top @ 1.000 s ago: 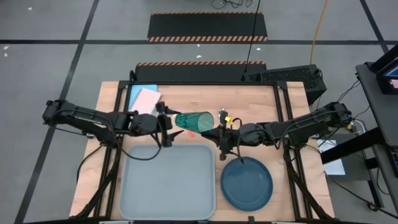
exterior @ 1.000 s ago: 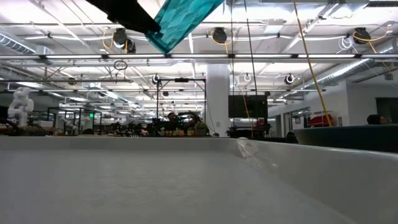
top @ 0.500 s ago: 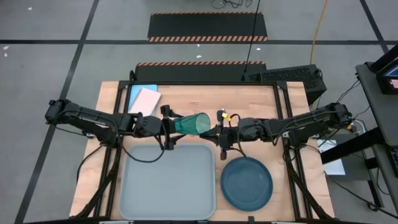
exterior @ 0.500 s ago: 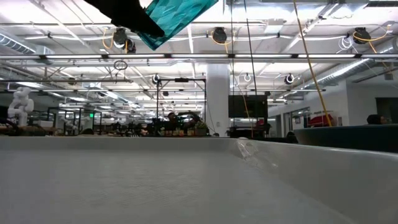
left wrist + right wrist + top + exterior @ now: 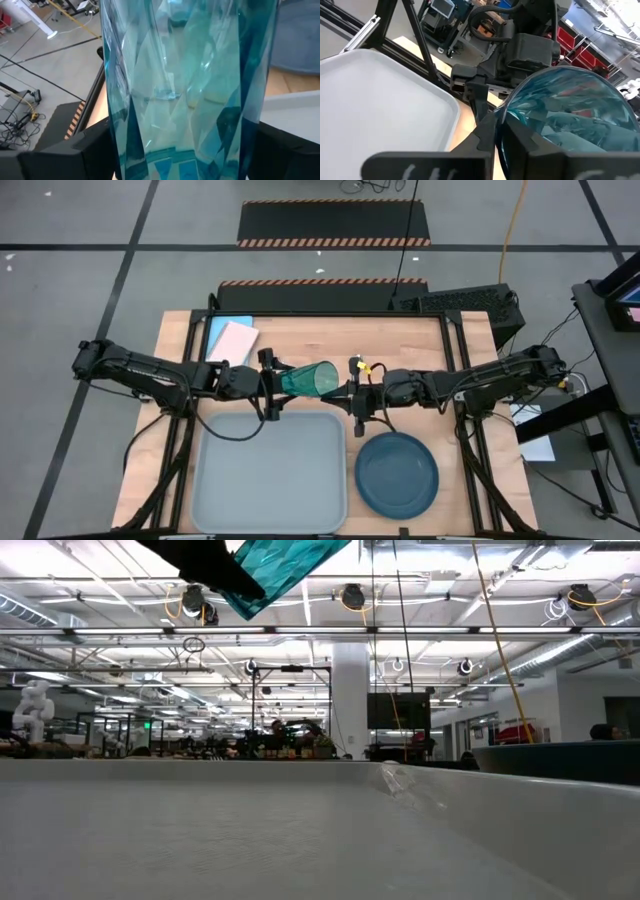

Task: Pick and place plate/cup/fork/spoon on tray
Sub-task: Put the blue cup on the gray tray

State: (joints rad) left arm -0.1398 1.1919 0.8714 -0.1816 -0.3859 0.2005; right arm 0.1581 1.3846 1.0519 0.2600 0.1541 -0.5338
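Observation:
The teal-blue cup [image 5: 308, 378] lies on its side in the air above the tray's far edge, mouth toward the table's right. My left gripper [image 5: 270, 385] is shut on its base end. My right gripper [image 5: 348, 390] is at its mouth, shut on the rim. The pale grey-blue tray [image 5: 268, 470] lies at the near middle. The dark teal plate [image 5: 396, 475] rests flat on the table to the tray's right. In the low view the cup [image 5: 285, 565] shows at the top edge. The fork and the spoon are not in view. My left gripper pinches the cup's side walls near its base [image 5: 125, 150] between its two fingers [image 5: 75, 150]. It comes level from the table's left, fingers along the cup. The cup is lifted clear and lies about level. My right gripper has the cup's rim [image 5: 501, 125], one finger [image 5: 485, 137] outside the wall and one inside the mouth. It comes level from the table's right.
A flat blue-and-pink rectangle [image 5: 230, 338] lies at the table's far left. The tray's wall [image 5: 300, 830] fills the lower part of the low view. Bare wood shows at the table's far right.
My right gripper has stayed about where it was, at the cup's mouth. My left gripper has shifted slightly right, and the cup has tipped to lie more level. Both have kept still for the last half second.

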